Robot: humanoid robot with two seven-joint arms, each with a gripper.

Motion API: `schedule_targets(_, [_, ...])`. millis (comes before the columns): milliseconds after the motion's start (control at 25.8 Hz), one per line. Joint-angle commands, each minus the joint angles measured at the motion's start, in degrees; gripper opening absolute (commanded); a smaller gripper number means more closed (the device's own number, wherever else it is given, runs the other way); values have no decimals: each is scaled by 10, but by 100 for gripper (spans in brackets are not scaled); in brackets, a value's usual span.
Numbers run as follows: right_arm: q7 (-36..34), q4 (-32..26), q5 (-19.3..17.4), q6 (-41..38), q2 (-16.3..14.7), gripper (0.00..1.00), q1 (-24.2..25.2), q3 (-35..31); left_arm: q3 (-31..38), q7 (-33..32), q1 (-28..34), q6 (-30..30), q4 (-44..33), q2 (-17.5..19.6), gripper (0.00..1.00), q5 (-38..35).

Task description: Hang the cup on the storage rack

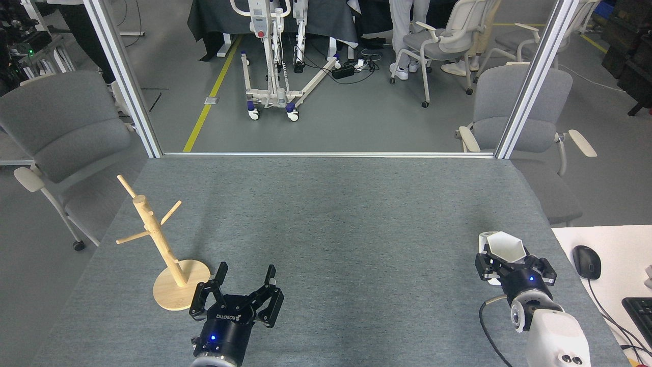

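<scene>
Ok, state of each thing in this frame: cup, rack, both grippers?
cup: upright on the table, mouth up, right gripper's fingers around it.
storage rack: upright, pegs bare.
left gripper: open, holding nothing.
right gripper: at the cup; closure unclear.

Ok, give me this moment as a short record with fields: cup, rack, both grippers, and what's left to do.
cup: white faceted cup, upright, near the table's right edge, between the right gripper's fingers
storage rack: wooden mug tree, upright at the table's left, pegs bare
left gripper: open, empty, just right of the rack's base
right gripper: around the cup; firm grip cannot be confirmed
table: grey cloth surface
remaining: cup not yet hung; it sits across the table from the rack
</scene>
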Motion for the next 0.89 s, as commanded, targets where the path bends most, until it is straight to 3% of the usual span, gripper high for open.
schedule_targets(0, [0, -1, -1, -16, 0, 16, -1, -2, 0, 0, -3, 0, 0, 1, 100, 0])
schedule_targets(271, [9, -4, -23, -35, -1, 3, -4, -7, 0, 0, -1, 0, -1, 1, 100, 0])
schedule_targets(349, [38, -15, -75, -81, -20, 0, -8, -10, 0, 0, -1, 0, -1, 1, 100, 0])
schedule_targets(426, [116, -42, -136, -117, -42, 0, -11, -27, 0, 0, -1, 0, -1, 1, 100, 0])
schedule_targets(504, [179, -74, -167, -123, -51, 0, -11, -41, 0, 0, 0, -3, -4, 3, 100, 0])
schedule_targets(581, [259, -156, -190, -103, -51, 0, -10, -59, 0, 0, 0, -21, -11, 2, 100, -1])
schedule_targets(852, [401, -384, -186, -13, -37, 0, -1, -76, 0, 2, 5, -25, -20, -1, 100, 1])
